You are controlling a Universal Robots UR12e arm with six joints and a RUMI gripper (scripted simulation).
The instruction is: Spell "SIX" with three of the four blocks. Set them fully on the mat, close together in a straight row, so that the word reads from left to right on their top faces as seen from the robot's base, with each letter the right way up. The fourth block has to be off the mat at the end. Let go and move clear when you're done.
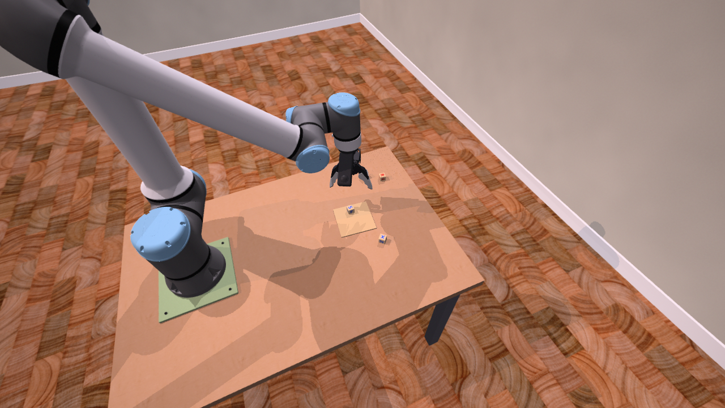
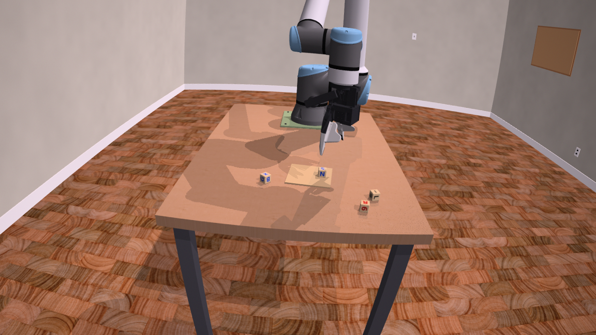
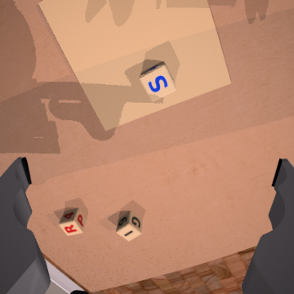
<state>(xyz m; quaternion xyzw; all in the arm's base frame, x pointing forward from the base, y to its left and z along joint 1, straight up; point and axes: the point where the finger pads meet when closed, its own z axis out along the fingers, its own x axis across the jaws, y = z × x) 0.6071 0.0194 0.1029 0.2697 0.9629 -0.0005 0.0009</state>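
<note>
A pale mat (image 1: pixel 354 218) lies on the table. A block with a blue S on top (image 1: pixel 350 208) sits on the mat near its edge; it also shows in the exterior view (image 2: pixel 321 171) and the wrist view (image 3: pixel 158 83). A block with a blue X on top (image 1: pixel 382 238) stands off the mat, seen too in the exterior view (image 2: pixel 265 178). The I block (image 3: pixel 129 226) and the red R block (image 3: pixel 71 222) stand side by side off the mat near the table's edge. My gripper (image 1: pixel 350 182) is open and empty, hovering above the table between the mat and those two blocks.
The arm's base sits on a green plate (image 1: pixel 195 284) at the other end of the table. The table edge (image 3: pixel 122 282) runs just beyond the R and I blocks.
</note>
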